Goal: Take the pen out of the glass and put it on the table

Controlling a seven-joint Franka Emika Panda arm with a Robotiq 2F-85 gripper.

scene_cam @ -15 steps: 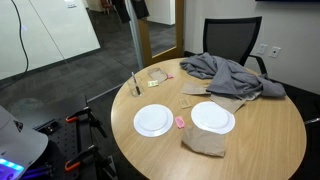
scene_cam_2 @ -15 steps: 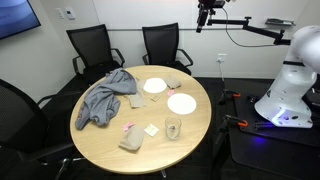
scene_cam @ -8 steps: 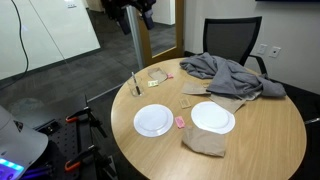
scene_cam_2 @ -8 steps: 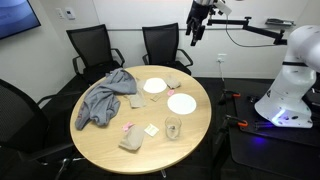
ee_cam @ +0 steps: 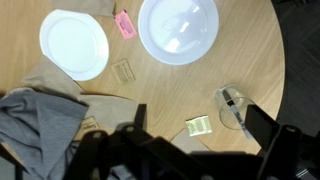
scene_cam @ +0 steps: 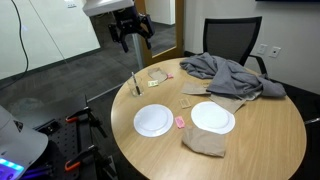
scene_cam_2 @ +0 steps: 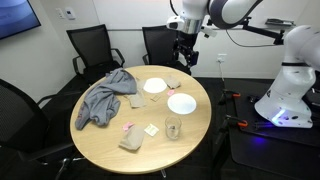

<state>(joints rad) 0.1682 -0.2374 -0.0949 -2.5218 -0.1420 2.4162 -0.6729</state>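
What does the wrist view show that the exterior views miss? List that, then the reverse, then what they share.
Only the wrist view looks straight down into the glass, with the pen inside it. Only the exterior views show the arm, the black chairs, and how the open gripper hangs well above the glass, apart from it. Shared: glass and pen, the table, two white plates, the pink item and the grey cloth.
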